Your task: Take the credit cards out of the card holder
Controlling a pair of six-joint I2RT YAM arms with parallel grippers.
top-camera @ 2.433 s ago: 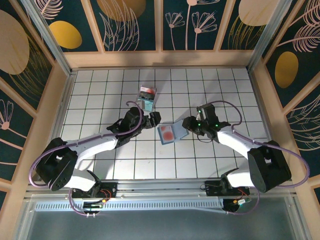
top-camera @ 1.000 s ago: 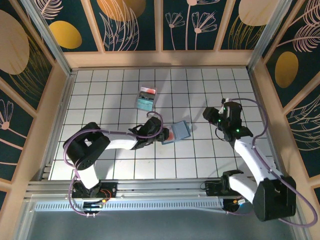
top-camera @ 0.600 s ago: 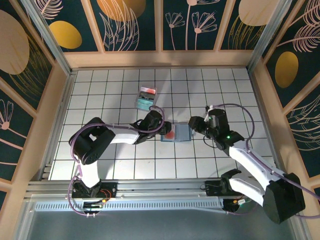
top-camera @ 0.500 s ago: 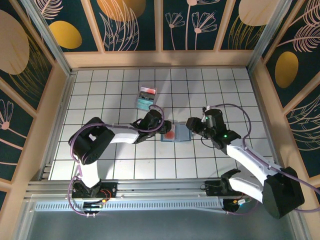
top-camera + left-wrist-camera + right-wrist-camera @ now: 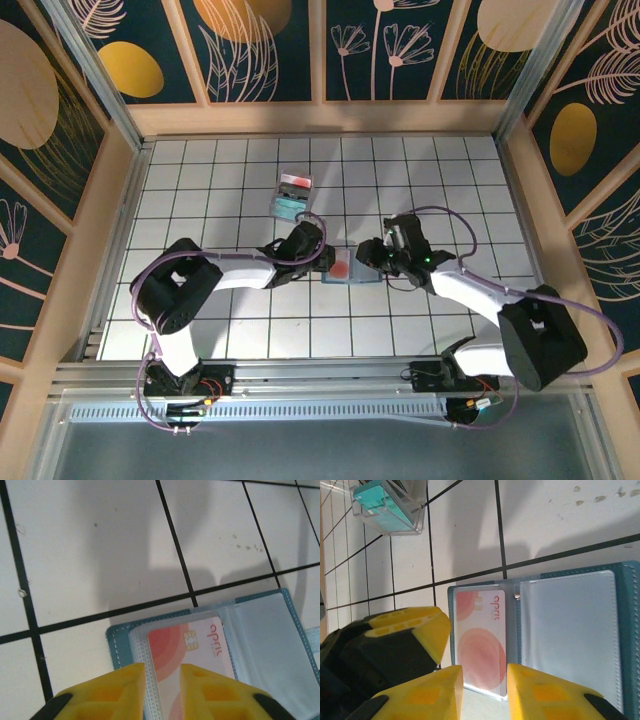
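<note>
The table (image 5: 200,200) is a flat white top ruled into square tiles by black grid lines, and a pale wooden frame (image 5: 320,118) borders it at the back, left and right, with a metal rail along the front. Two things lie directly on it. A card holder (image 5: 567,630) rests flat and open near the middle, slightly toward 5 o'clock from the centre. Its two teal-edged halves sit side by side at 9 and 3 o'clock, across the grid lines. A small clear plastic box (image 5: 292,197), with teal and red showing through, sits at about 11 o'clock from the holder, well apart from it. A few dark specks (image 5: 247,546) mark the tiles just beside the holder.
</note>
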